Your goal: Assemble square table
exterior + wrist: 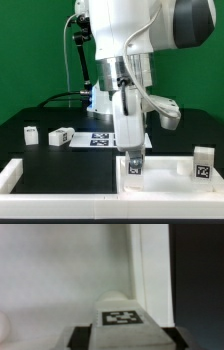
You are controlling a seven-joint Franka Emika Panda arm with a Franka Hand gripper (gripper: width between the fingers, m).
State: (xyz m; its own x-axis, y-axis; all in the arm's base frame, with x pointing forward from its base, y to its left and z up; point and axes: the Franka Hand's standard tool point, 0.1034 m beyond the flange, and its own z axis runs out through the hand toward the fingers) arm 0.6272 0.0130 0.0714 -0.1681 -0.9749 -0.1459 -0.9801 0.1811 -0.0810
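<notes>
**While clamped on a leg, the fingers stand narrow over the slab's edge**

Although the white arm [130, 40] fills most of the exterior view, what matters sits at its lower end. Beneath the fingers lies the square tabletop [170, 175], a flat white slab. In the wrist view its edge runs just beside the fingers, with the black table [198, 274] beyond it. Behind the fingers in the exterior view, the marker board [98, 139] lies flat on that black surface.

The gripper [133, 166] points straight down and grips the held leg [120, 301] by its sides. Its dark fingers [82, 338] are drawn in to a narrow gap, one against each flank of the leg. The leg's tag [122, 317] faces the wrist camera. The leg hangs upright over the slab near that edge; whether its far end touches the slab cannot be told.

Well apart from the fingers, toward the exterior view's right, a second leg [203, 162] stands upright on the slab. Toward the exterior view's left and farther back, a third leg [60, 136] and a fourth leg [32, 133] rest on the black table.
</notes>
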